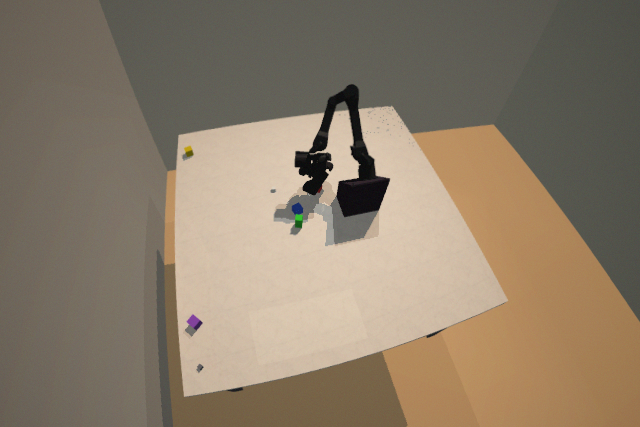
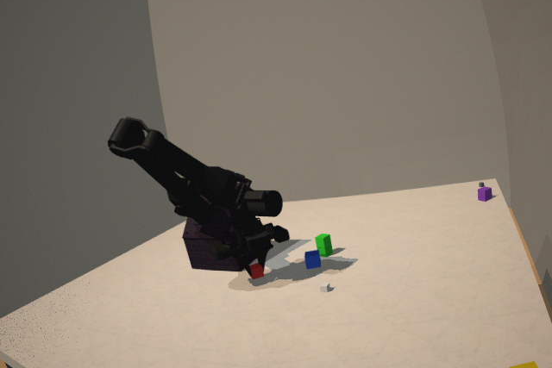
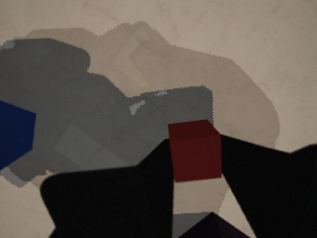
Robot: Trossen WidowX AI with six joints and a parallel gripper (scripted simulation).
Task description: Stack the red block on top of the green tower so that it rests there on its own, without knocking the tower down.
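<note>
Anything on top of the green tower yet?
No. The green tower has a bare top in the exterior view. The red block is down on the table, clamped in the gripper. The tower's far side is hidden.

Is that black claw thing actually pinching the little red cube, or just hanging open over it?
Pinching it. In the wrist view the end effector has both dark fingers pressed against the sides of the red block.
</note>
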